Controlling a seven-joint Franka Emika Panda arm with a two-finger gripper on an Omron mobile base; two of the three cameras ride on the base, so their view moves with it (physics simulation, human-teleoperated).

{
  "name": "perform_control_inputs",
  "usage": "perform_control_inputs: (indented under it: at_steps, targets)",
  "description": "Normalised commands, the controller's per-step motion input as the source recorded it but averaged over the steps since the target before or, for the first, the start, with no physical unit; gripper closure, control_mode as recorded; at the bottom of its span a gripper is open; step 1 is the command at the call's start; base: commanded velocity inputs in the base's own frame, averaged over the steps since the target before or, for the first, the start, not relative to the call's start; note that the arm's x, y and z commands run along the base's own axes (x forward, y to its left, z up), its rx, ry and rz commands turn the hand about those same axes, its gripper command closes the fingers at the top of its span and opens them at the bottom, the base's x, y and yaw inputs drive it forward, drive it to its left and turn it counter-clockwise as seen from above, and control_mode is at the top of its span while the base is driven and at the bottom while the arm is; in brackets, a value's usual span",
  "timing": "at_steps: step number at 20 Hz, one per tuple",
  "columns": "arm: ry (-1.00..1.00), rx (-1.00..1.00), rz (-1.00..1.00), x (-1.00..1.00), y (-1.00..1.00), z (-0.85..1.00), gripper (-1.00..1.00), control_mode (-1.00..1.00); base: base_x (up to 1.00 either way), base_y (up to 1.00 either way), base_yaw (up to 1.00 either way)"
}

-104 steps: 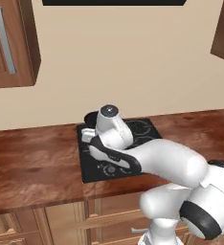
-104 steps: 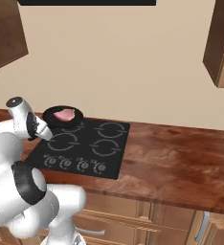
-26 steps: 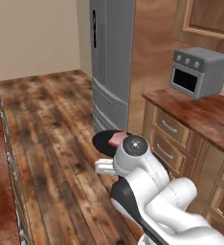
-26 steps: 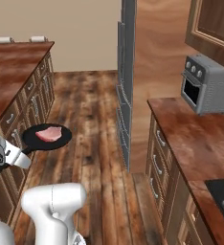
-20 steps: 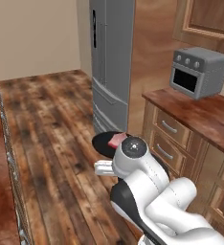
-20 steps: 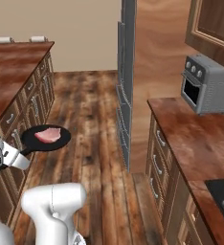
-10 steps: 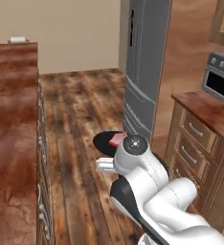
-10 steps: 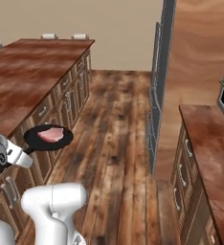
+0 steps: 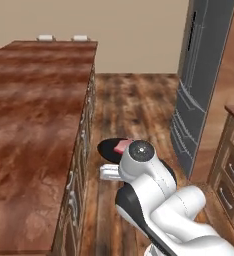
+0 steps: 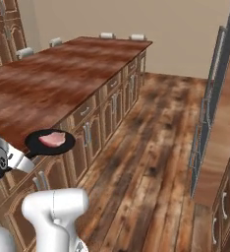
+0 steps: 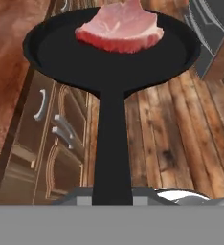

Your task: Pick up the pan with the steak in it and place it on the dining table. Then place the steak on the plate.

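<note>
Carrying pan (image 11: 109, 57) by handle, jaws clenched on it, steak (image 11: 119, 27) aboard, beside counter (image 10: 58, 78) long edge. Next I need dining table; in sight.

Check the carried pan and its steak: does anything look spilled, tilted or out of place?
Nothing stands out. The pan is held level by its handle, above the floor beside the counter, and the steak lies wholly inside it, toward the far rim.
</note>
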Motion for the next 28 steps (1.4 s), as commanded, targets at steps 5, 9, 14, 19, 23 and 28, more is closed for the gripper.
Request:
perform_control_inputs:
  at_steps: [5, 9, 14, 19, 23, 28]
  targets:
    - [0.00, 0.00, 0.00, 0.00, 0.00, 0.00, 1.00, 1.00, -0.25, -0.05, 0.46]
    - [0.00, 0.00, 0.00, 0.00, 0.00, 0.00, 1.00, 1.00, -0.25, -0.05, 0.46]
    - [0.00, 0.00, 0.00, 0.00, 0.00, 0.00, 1.00, 1.00, -0.25, -0.03, 0.45]
    - [0.00, 0.00, 0.00, 0.00, 0.00, 0.00, 1.00, 1.00, -0.24, -0.02, 0.46]
    - [0.00, 0.00, 0.00, 0.00, 0.00, 0.00, 1.00, 1.00, -0.24, 0.00, 0.45]
    - [0.00, 0.00, 0.00, 0.00, 0.00, 0.00, 1.00, 1.00, -0.24, 0.00, 0.45]
